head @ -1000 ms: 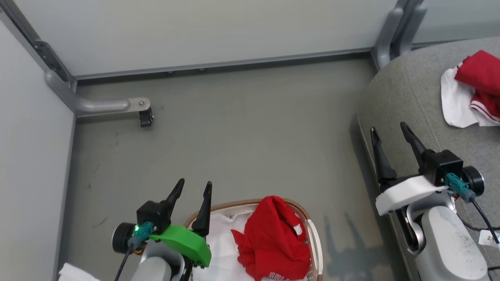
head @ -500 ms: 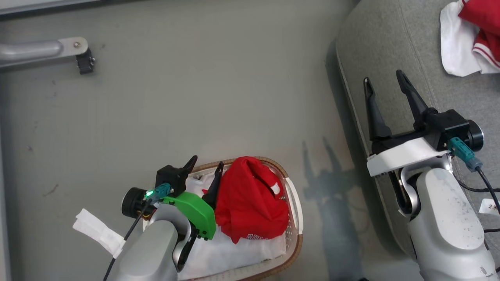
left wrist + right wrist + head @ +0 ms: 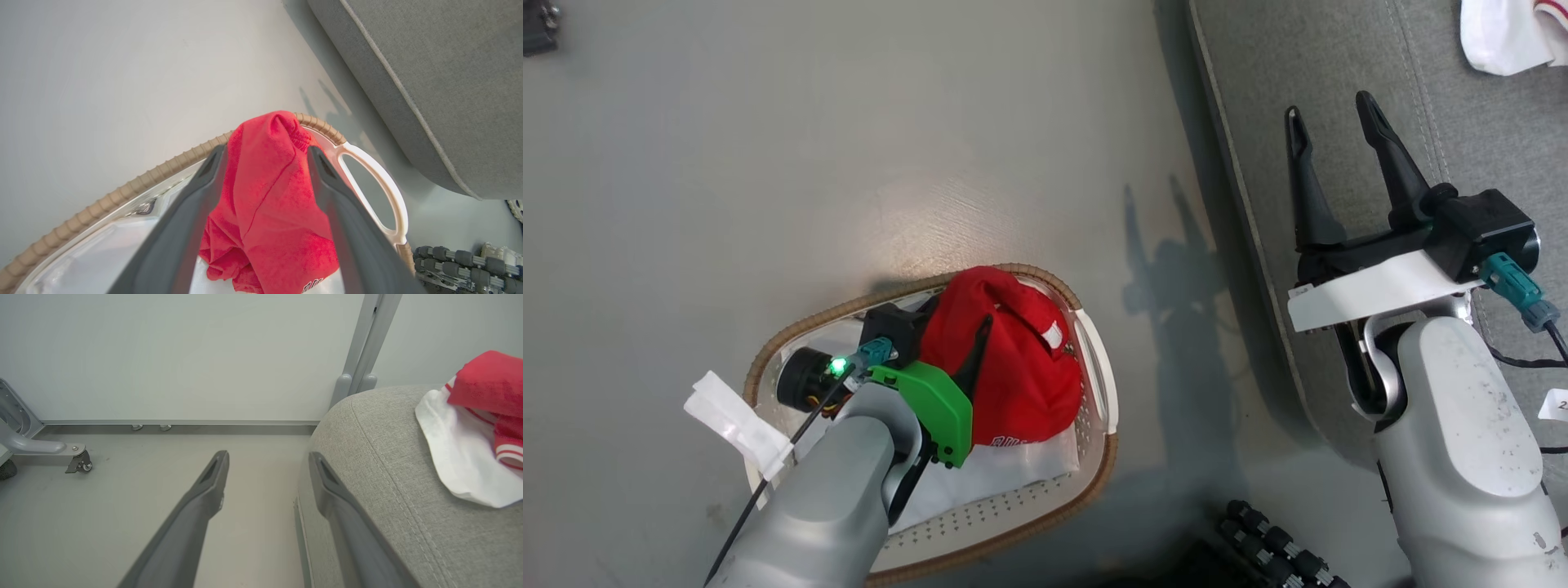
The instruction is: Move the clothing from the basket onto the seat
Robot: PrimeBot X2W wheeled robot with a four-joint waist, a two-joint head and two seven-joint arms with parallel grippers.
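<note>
Inside the basket (image 3: 1094,482) my left end effector (image 3: 266,150) straddles the shirt (image 3: 1013,367), wide open, gripping nothing. Right of the basket my right end effector (image 3: 1327,106) hovers open and empty over the seat (image 3: 1298,65) edge. Farther from the basket, the striped garment (image 3: 486,384) already lies on the seat; the shirt is left to move.

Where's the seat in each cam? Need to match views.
Head view: seat at the upper right, running down the right side.
Left wrist view: seat in the upper right corner, beyond the basket.
Right wrist view: seat on the right, with a red-and-white garment on it.
Shared landmark: the floor along the seat's edge.
</note>
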